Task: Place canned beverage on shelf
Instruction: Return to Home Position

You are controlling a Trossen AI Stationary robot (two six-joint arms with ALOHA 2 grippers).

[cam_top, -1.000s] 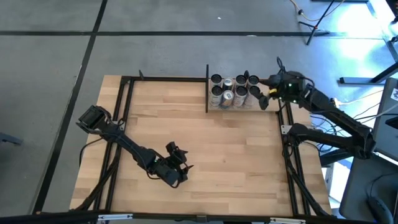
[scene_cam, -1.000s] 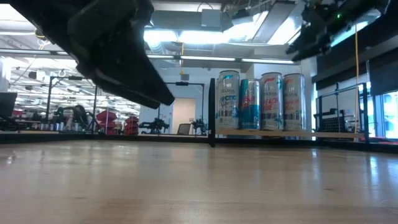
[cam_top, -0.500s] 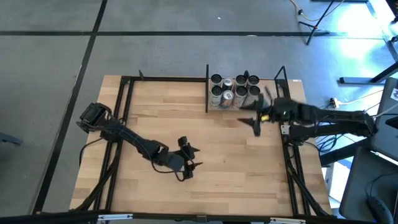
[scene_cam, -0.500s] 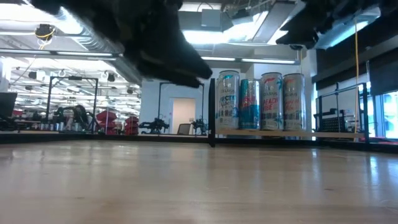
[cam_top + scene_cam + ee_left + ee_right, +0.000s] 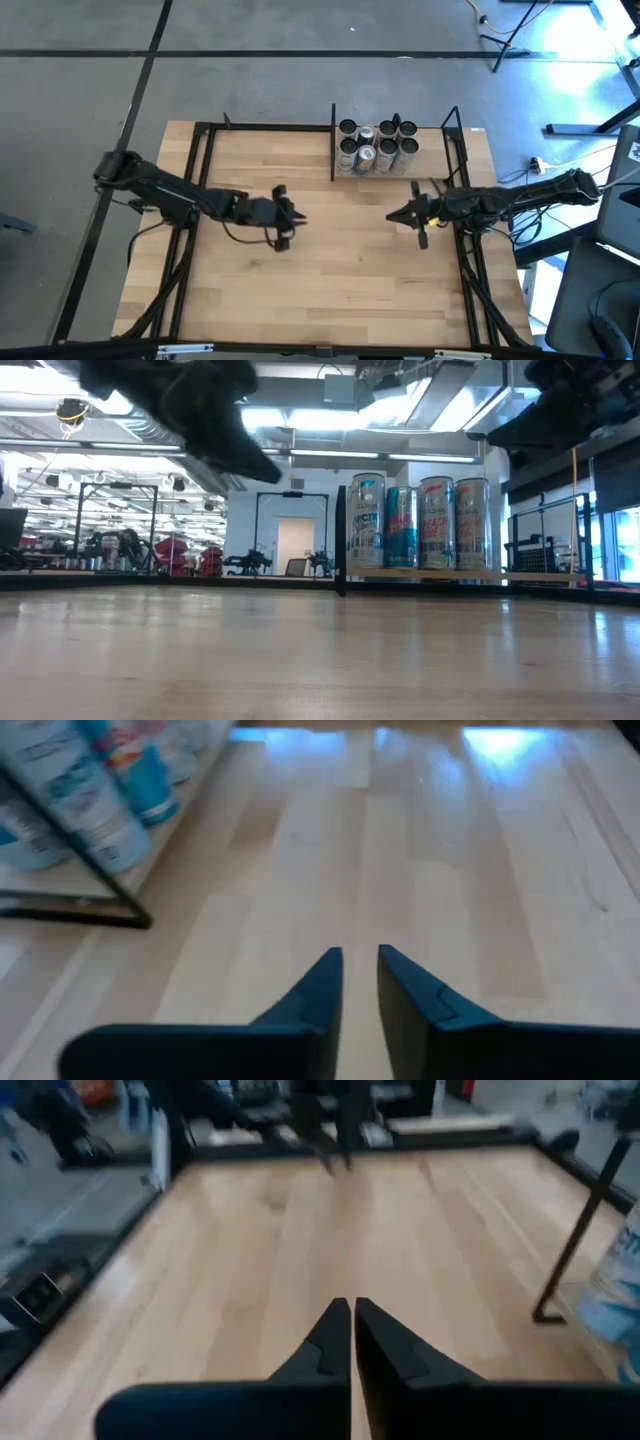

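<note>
High view: shelf (image 5: 428,170) is the right-of-centre bay at the far edge of the table (image 5: 330,290). Cans (image 5: 375,146) sit packed on it in tight rows, all upright with tops showing; exact count hard to tell. Left gripper (image 5: 284,214) hangs over bare wood well apart from the shelf, off to its front-left, w/ the left arm (image 5: 170,192) stretched out flat. Right gripper (image 5: 398,216) hangs in front of the shelf, near its front edge but apart from it, tips pointing toward the left gripper. Right arm (image 5: 520,195) runs out past the shelf's right side. Neither gripper touches a can.

Low view: four tall cans stand side by side on the shelf board, w/ a black upright (image 5: 340,540) at the shelf's left end. A dark mass of the left arm sits high up, left of the shelf. The right arm is high above the shelf's right end. Both are clear of the cans.

Left wrist view: fingers (image 5: 318,988) drawn close together, thin gap only, nothing between them, so clenched and empty. Bare wood ahead; a shelf corner w/ cans is off to one side.

Right wrist view: fingers (image 5: 325,1342) practically touching, clenched, empty. Wood ahead; a shelf upright and a can's edge are at the side, and the left arm is far off.
</note>
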